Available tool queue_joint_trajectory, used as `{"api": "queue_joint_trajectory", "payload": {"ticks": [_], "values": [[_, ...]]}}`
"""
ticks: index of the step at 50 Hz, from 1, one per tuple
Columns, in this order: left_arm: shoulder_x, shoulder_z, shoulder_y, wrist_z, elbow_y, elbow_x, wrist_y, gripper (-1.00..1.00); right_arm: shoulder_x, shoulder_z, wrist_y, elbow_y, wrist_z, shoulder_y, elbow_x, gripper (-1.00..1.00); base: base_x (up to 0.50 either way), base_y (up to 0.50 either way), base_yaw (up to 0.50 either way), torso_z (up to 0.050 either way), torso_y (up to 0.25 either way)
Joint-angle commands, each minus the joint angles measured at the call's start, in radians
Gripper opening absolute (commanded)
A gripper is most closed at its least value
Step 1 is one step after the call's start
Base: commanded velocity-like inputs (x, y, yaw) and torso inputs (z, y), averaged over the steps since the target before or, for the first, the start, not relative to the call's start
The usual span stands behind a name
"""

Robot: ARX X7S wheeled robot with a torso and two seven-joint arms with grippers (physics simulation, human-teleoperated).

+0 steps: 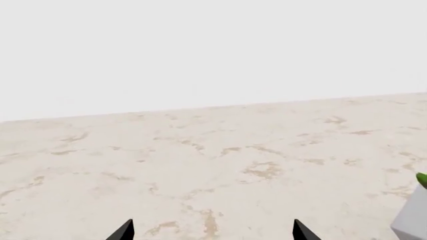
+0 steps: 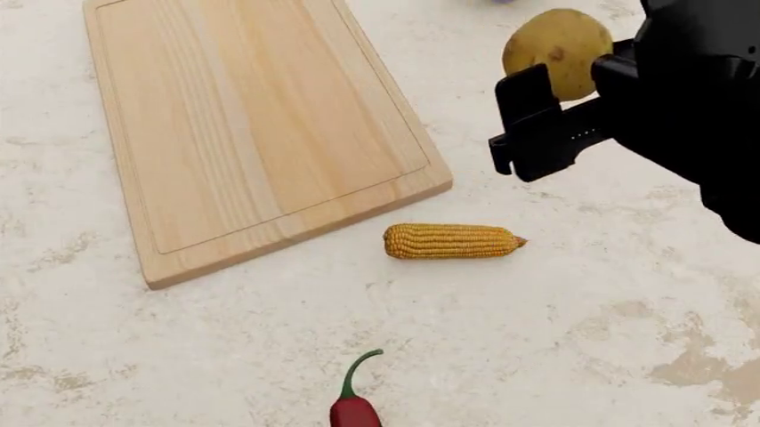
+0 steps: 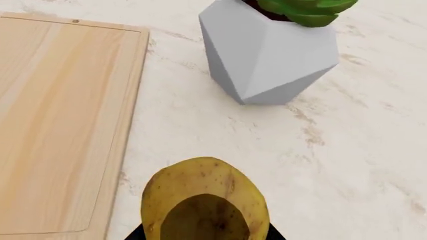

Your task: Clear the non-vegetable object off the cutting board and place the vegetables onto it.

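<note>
My right gripper (image 2: 558, 98) is shut on a potato (image 2: 557, 52), a yellow-brown spotted lump, held above the counter to the right of the cutting board (image 2: 249, 124). In the right wrist view the lump (image 3: 205, 200) fills the space between the fingers, with the board's edge (image 3: 60, 125) beside it. The board is bare. A yellow corn cob (image 2: 451, 241) lies on the counter just off the board's near right corner. A dark-red chilli (image 2: 355, 405) with a green stem lies nearer to me. My left gripper (image 1: 212, 231) is open over bare counter, only its fingertips (image 1: 123, 231) showing.
A grey faceted pot (image 3: 267, 50) holding a green plant stands on the marble counter beyond the held lump, to the board's right. Its corner (image 1: 413, 217) also shows in the left wrist view. The counter's far edge (image 1: 213, 107) runs across that view.
</note>
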Motion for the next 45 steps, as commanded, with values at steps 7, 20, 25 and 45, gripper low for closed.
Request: {"api": "queue_joint_trajectory", "payload": {"ticks": [7, 20, 25, 45], "values": [[0.021, -0.021, -0.003, 0.026, -0.005, 0.009, 0.005, 1.00, 0.073, 0.024, 0.020, 0.031, 0.013, -0.006, -0.059, -1.00, 0.00, 0.00, 0.00, 0.000, 0.000], [0.020, -0.016, 0.005, 0.019, 0.016, 0.004, -0.008, 1.00, 0.090, 0.005, 0.000, 0.120, -0.011, -0.051, -0.091, -1.00, 0.00, 0.00, 0.00, 0.000, 0.000], [0.020, -0.014, 0.000, 0.020, 0.009, 0.005, -0.005, 1.00, 0.094, -0.004, -0.010, 0.140, -0.012, -0.078, -0.099, -1.00, 0.00, 0.00, 0.00, 0.000, 0.000], [0.018, -0.011, 0.009, 0.016, 0.016, -0.002, -0.007, 1.00, 0.105, -0.014, -0.056, 0.205, 0.005, -0.164, -0.104, 1.00, 0.00, 0.00, 0.00, 0.000, 0.000]]}}
